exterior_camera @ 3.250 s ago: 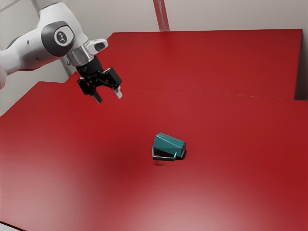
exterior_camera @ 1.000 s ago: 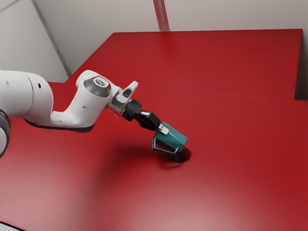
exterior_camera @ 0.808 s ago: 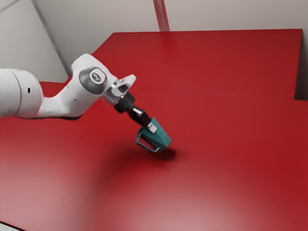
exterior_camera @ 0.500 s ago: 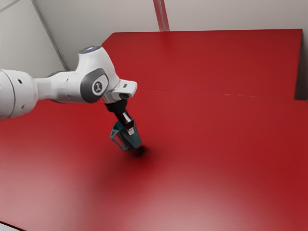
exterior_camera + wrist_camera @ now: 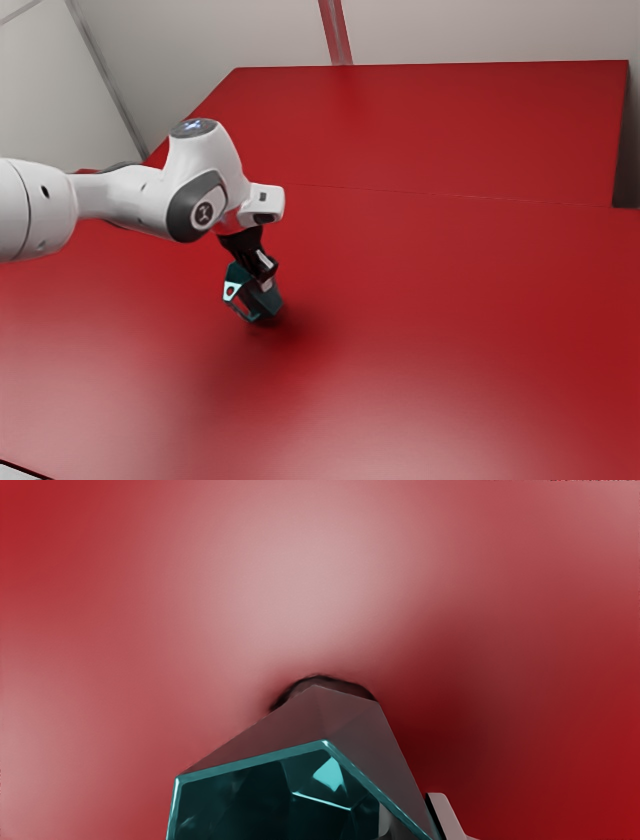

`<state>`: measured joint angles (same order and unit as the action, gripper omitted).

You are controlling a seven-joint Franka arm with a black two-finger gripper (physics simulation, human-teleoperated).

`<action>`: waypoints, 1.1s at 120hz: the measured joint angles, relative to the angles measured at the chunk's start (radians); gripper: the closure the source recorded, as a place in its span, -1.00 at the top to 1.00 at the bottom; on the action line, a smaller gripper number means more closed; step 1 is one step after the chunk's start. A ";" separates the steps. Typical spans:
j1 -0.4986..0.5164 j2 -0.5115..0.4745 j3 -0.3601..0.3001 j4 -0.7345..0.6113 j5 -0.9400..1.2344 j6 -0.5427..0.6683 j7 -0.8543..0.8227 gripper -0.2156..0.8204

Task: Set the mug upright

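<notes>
- Firstly, one teal mug, faceted, held tilted at the gripper over the near part of the red table; base partly lost in dark shading, so contact with the table cannot be told.
- One black gripper, clenched on the mug's side wall; the grip is small and dark in the exterior view.
- One finger, pale, pressed to the outer face of that wall; cut off by the picture's edge in the wrist view.
- One further finger, grey, inside the mug against the same wall; mostly hidden behind the rim.
- Mug's mouth, open toward the wrist camera; interior dark, its near part cropped away.
- One handle, on the side toward the exterior view's left; its full outline hard to make out.
- One shadow, soft-edged, on the table beside and below the mug.
- One white arm, entering from the exterior view's left, its rear portion out of frame.
- One pale wall, behind the table, with a red upright stripe, cropped above.
</notes>
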<state>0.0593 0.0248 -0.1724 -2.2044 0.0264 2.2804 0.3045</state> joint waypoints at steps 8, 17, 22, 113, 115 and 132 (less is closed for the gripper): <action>0.001 -0.012 -0.004 -0.018 0.002 0.009 -0.022 -0.93; -0.001 -0.014 -0.005 -0.027 0.004 0.018 -0.045 -0.93; -0.003 -0.011 -0.005 -0.028 0.004 0.021 -0.056 -0.93; 0.026 -0.099 -0.040 -0.029 0.008 -0.015 -0.139 0.41; 0.022 -0.105 -0.041 -0.023 0.007 -0.022 -0.139 0.42; -0.001 -0.098 -0.045 0.163 -0.001 -0.138 -0.144 0.50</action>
<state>0.0579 -0.0736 -0.2171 -2.0416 0.0251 2.1422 0.1605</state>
